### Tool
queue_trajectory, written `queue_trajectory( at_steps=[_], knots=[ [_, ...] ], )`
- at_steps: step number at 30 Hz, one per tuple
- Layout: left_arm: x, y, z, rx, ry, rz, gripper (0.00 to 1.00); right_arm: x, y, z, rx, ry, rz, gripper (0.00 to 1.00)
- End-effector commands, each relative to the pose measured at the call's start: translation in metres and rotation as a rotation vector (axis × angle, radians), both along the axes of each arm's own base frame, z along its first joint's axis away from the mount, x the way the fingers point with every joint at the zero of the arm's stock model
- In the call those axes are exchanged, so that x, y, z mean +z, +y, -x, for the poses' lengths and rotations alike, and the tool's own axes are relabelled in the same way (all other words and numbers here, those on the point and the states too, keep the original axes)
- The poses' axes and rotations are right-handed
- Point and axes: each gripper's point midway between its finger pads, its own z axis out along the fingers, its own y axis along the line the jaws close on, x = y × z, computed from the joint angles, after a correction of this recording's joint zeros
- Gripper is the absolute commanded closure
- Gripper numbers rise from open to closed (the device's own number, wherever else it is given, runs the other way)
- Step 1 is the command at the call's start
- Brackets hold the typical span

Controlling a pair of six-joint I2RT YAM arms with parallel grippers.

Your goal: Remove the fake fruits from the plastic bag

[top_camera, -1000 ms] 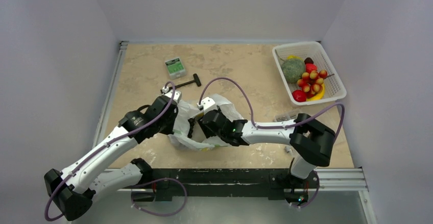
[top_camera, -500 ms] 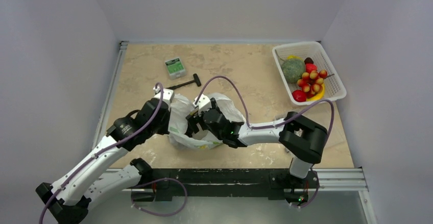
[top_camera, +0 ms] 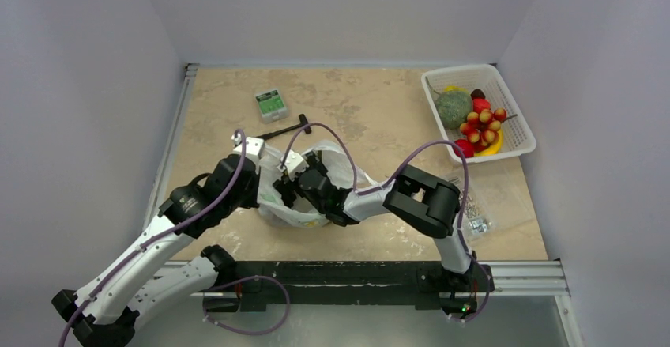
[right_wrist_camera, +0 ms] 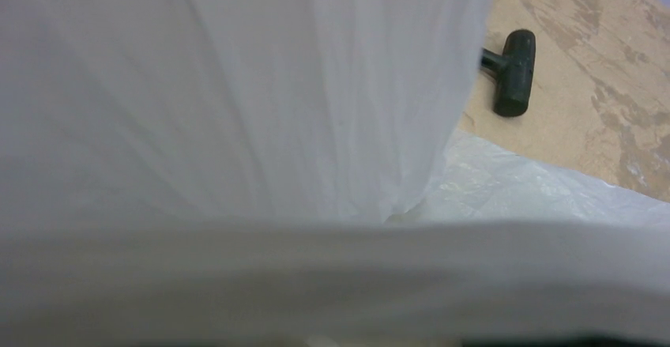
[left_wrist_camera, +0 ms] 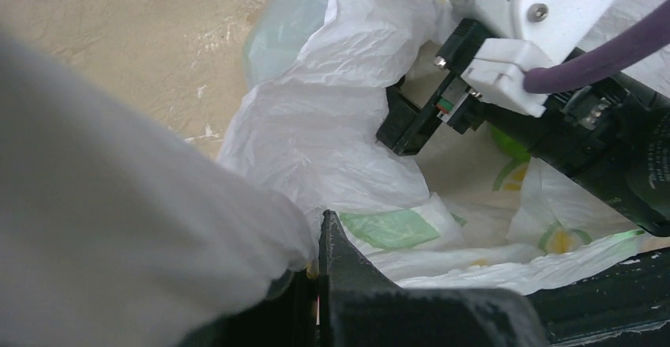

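Note:
The white plastic bag (top_camera: 336,175) lies crumpled near the middle of the table, its mouth facing up. My left gripper (top_camera: 263,191) is shut on the bag's left edge; in the left wrist view its jaws (left_wrist_camera: 322,276) pinch the film of the bag (left_wrist_camera: 316,149). My right gripper (top_camera: 287,190) reaches into the bag's mouth, and one black finger (left_wrist_camera: 399,126) shows there. Bag film (right_wrist_camera: 237,126) covers the right wrist view, hiding its fingers. A bit of bright green (left_wrist_camera: 510,145) shows inside the bag; I cannot tell what it is.
A white basket (top_camera: 513,102) at the far right holds several fake fruits (top_camera: 478,122). A small green box (top_camera: 271,103) and a black T-shaped tool (top_camera: 286,129) lie behind the bag; the tool also shows in the right wrist view (right_wrist_camera: 512,70). A clear box of screws (top_camera: 474,213) sits at the right.
My right arm has swung left and pushed its gripper deeper into the bag's mouth, uncovering the box of screws. My left arm has barely moved, still holding the bag's edge.

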Motion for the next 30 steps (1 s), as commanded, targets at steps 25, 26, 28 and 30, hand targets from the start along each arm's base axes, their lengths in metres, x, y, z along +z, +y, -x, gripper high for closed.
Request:
queue_trajectory(
  at_steps=[25, 26, 28, 30],
  knots=[
    [0.005, 0.002, -0.005, 0.024, -0.030, 0.000, 1.00, 0.054, -0.012, 0.026, 0.079, 0.058, -0.094, 0.97],
    [0.005, 0.002, -0.005, 0.025, -0.030, -0.001, 1.00, 0.055, -0.014, 0.030, 0.085, 0.074, -0.103, 0.99],
    [0.005, 0.001, -0.005, 0.022, -0.029, 0.001, 1.00, 0.057, -0.015, 0.036, 0.102, 0.097, -0.124, 1.00],
    [0.005, 0.001, -0.005, 0.020, -0.028, -0.001, 1.00, 0.057, -0.018, 0.040, 0.103, 0.120, -0.126, 1.00]
  ],
)
